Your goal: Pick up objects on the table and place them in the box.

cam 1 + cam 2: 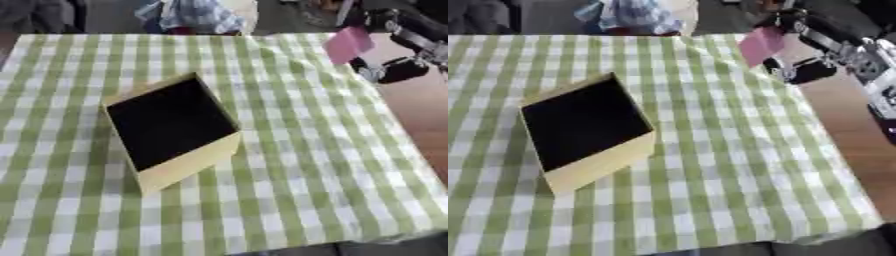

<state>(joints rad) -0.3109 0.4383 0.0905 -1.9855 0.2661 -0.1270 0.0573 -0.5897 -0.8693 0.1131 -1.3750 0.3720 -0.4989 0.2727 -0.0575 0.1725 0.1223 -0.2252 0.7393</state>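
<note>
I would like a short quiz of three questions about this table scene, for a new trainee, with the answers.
1. True or false: the pink block lies inside the yellow box with the dark inside.
2. Which robot hand holds the pink object? A) left B) right
3. Fill in: the table is covered with a green and white ______ cloth.

Key:
1. False. It is up at the far right corner, in the right robot hand, away from the box.
2. B. No left robot hand shows in either view.
3. Checked.
</note>
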